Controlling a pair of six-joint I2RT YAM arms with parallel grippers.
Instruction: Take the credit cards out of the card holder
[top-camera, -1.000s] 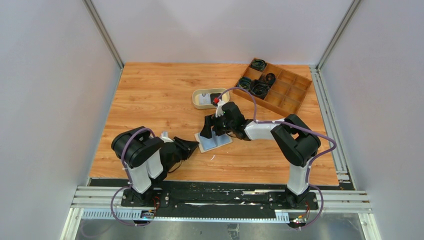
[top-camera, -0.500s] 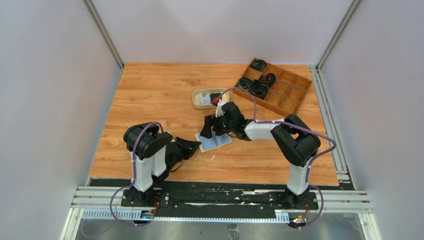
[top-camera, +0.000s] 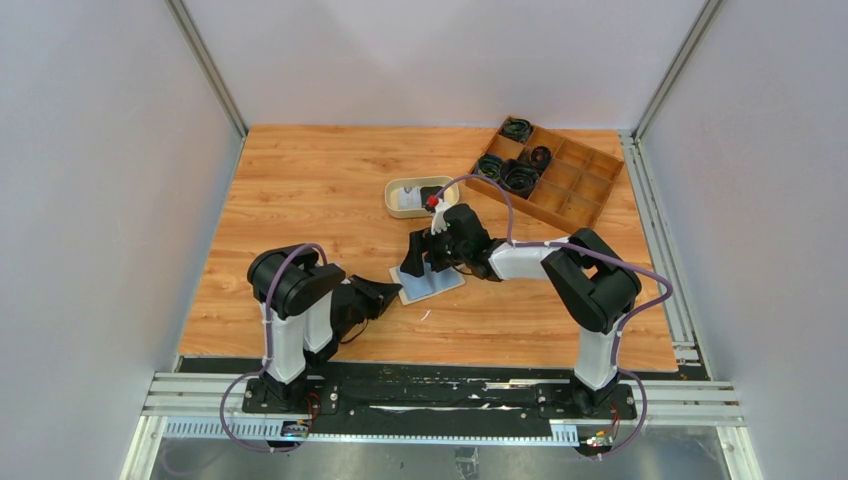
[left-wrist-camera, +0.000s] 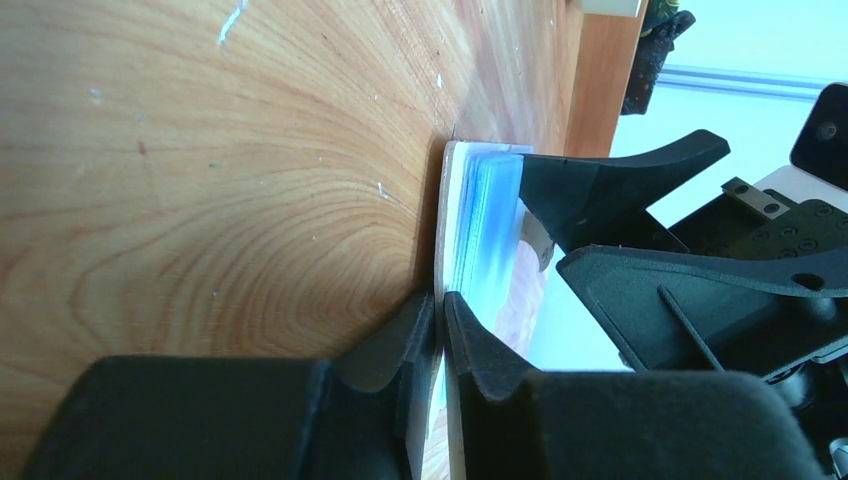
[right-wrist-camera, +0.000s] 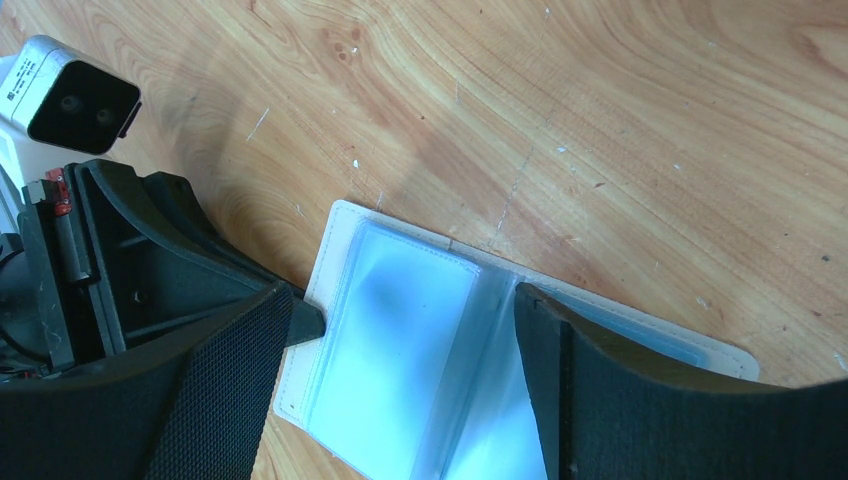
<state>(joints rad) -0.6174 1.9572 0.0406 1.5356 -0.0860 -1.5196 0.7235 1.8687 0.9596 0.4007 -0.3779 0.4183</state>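
The card holder (top-camera: 436, 284) lies open on the table, beige outside and pale blue inside, with clear sleeves (right-wrist-camera: 400, 340). My left gripper (top-camera: 392, 293) comes in low from the left and is shut on the edge of its near cover (left-wrist-camera: 452, 220). The right gripper (top-camera: 428, 262) hangs open just over the card holder, one finger (right-wrist-camera: 250, 340) at the left cover and the other finger (right-wrist-camera: 570, 380) by the centre fold. No credit card shows clearly in the sleeves. A white card (top-camera: 405, 201) and a black card (top-camera: 432, 192) appear to lie in the oval tray.
The oval beige tray (top-camera: 391, 189) stands just behind the card holder. A wooden compartment box (top-camera: 575, 185) with black cable coils (top-camera: 518, 176) sits at the back right. Metal frame posts and grey walls ring the wooden table.
The left arm's upper part swung to the right, and its jaws closed onto the card holder's cover edge. The right arm has not moved.
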